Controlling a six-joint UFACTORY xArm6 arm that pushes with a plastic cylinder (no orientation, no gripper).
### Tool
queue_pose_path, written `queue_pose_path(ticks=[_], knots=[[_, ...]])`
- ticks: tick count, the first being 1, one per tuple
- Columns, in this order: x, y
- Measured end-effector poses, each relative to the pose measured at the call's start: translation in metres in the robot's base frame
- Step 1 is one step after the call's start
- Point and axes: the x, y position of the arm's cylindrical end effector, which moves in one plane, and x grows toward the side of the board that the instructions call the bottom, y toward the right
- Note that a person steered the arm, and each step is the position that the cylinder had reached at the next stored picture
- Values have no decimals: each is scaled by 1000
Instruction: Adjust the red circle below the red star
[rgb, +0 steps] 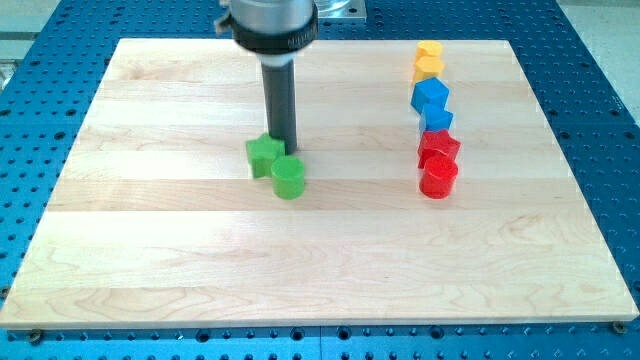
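Note:
The red circle (438, 179) lies at the view's right, touching the red star (438, 148) from just below. My tip (287, 151) is left of the board's centre, far to the left of both red blocks. It stands right by the green star (264, 154) and the green circle (288, 177), at the star's right edge and just above the circle.
Above the red star, a column of blocks runs toward the view's top: two blue blocks (431, 96), (437, 120) and two yellow blocks (429, 51), (427, 69). The wooden board (200, 250) lies on a blue perforated table.

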Motion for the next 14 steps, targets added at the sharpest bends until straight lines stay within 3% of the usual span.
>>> queue_pose_path(ticks=[1,2,3,4,7,8,9,10,11,14], knots=[[10,20],[-13,18],[19,44],[41,100],[34,186],[103,181],[126,259],[77,304],[39,297],[45,261]])
